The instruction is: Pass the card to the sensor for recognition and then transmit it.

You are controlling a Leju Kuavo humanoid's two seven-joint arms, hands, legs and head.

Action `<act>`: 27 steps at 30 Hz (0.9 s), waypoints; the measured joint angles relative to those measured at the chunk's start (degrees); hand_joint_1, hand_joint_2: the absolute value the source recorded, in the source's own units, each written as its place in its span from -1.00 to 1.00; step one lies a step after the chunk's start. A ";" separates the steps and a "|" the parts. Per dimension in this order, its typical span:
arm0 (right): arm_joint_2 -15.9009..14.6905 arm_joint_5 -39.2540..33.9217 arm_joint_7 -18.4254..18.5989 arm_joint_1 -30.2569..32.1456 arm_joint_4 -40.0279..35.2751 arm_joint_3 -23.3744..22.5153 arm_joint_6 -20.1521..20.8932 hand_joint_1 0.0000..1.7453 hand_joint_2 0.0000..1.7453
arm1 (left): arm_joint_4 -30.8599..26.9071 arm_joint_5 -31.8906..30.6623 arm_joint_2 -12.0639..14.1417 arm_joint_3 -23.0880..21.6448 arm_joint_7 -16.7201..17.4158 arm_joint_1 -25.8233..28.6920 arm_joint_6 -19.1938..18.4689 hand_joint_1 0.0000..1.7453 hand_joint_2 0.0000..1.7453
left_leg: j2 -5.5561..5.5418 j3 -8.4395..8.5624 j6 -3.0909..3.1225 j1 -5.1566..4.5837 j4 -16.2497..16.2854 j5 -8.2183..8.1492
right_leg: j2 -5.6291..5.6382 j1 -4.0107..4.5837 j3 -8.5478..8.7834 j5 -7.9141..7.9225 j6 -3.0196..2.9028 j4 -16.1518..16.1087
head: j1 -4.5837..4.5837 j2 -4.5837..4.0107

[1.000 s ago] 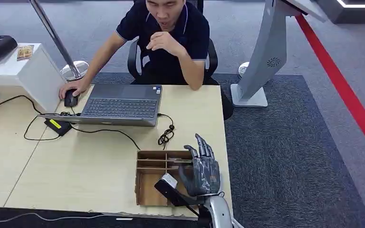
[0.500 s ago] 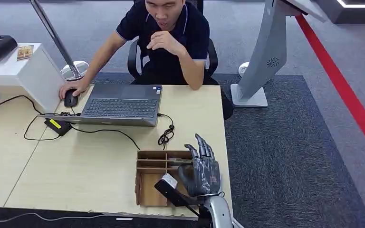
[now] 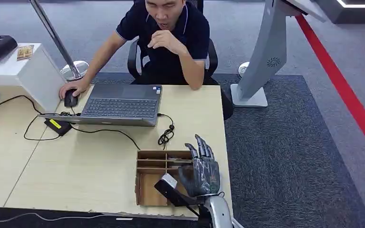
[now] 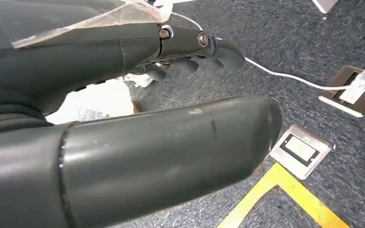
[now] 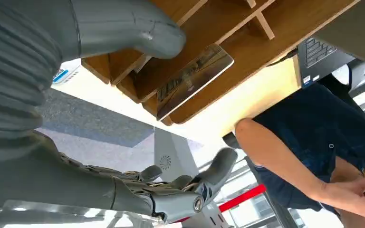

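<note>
A card [image 5: 195,78] with a printed picture leans inside a compartment of the wooden organiser box [image 3: 147,187] near the desk's front right corner. My right hand [image 3: 200,170] hovers over the right side of that box with its fingers spread and holds nothing. In the right wrist view its thumb [image 5: 123,26] lies close beside the card without gripping it, and the other fingers [image 5: 185,192] are stretched away from it. A small black device with a yellow label [image 3: 57,126] lies cabled next to the laptop. My left hand [image 4: 123,156] hangs over the carpet floor, empty, with its fingers loosely extended.
A person sits behind the desk [image 3: 100,161], one hand on a mouse [image 3: 70,99] beside an open laptop [image 3: 119,104]. Black cables [image 3: 166,135] run between the laptop and the box. A white cabinet [image 3: 24,71] stands at the left and a grey kiosk stand [image 3: 266,57] at the right.
</note>
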 joint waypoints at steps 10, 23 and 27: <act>0.00 -0.02 0.02 0.00 -0.02 0.02 0.22 -0.36 1.00 | 0.00 0.00 -0.02 0.00 0.00 -0.03 0.00 -1.00 -1.00 | 0.00 0.00 0.00 0.00 0.00 0.00 | 0.00 0.00 0.00 0.00 0.00 0.00 | 0.00 0.00; 0.00 -0.02 0.02 0.00 -0.02 0.05 0.48 -0.14 1.00 | 0.00 -0.13 -0.02 0.00 0.00 -0.15 -0.35 -1.00 -1.00 | 0.00 0.00 0.00 0.00 0.00 0.00 | 0.00 0.00 0.00 0.00 0.00 0.00 | 0.00 0.00; 0.00 -0.02 0.02 0.00 -0.02 0.07 0.46 -0.22 1.00 | 0.00 -0.15 -0.02 0.00 0.00 -0.15 -0.39 -1.00 -1.00 | 0.00 0.00 0.00 0.00 0.00 0.00 | 0.00 0.00 0.00 0.00 0.00 0.00 | 0.00 0.00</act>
